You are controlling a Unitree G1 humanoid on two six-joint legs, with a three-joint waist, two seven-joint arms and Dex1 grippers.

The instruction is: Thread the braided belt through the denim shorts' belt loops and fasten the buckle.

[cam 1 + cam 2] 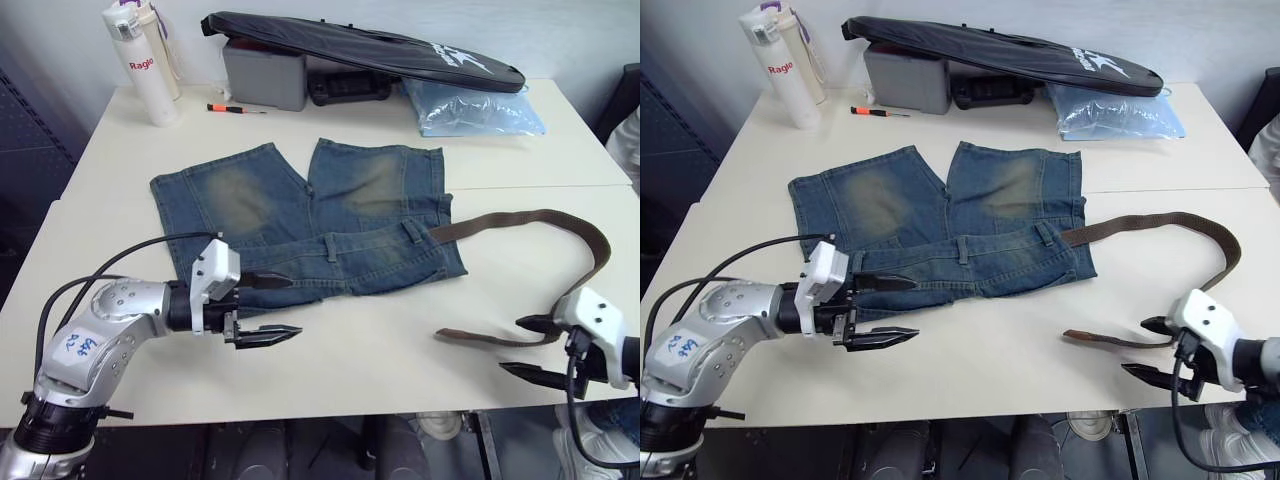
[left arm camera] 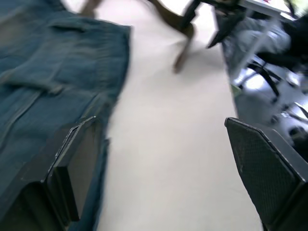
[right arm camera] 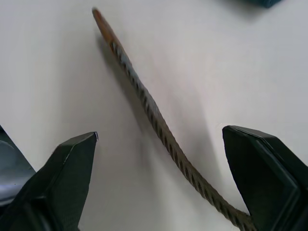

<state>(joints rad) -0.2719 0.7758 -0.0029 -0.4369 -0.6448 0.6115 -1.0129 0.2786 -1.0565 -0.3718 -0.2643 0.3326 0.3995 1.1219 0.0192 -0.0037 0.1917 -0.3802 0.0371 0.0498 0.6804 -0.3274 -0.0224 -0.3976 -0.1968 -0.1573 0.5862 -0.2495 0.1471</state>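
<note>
The denim shorts (image 1: 300,215) lie flat in the middle of the table, waistband toward me. Two belt loops (image 1: 332,250) (image 1: 412,230) show on the waistband. The braided belt (image 1: 590,250) leaves the waistband's right end, arcs right and doubles back; its tan tip (image 3: 98,17) lies on the bare table. The buckle is hidden. My left gripper (image 1: 295,305) is open at the waistband's left end, one finger (image 2: 72,163) over the denim (image 2: 43,72). Beside the belt's lower run, my right gripper (image 1: 512,345) is open and straddles the strap (image 3: 154,115) without touching it.
At the back of the table stand a white bottle (image 1: 140,60), a grey box (image 1: 265,75) under a black bag (image 1: 370,50), a pale blue plastic bag (image 1: 475,110) and a small screwdriver (image 1: 235,108). The table's front edge (image 1: 350,405) runs just below both grippers.
</note>
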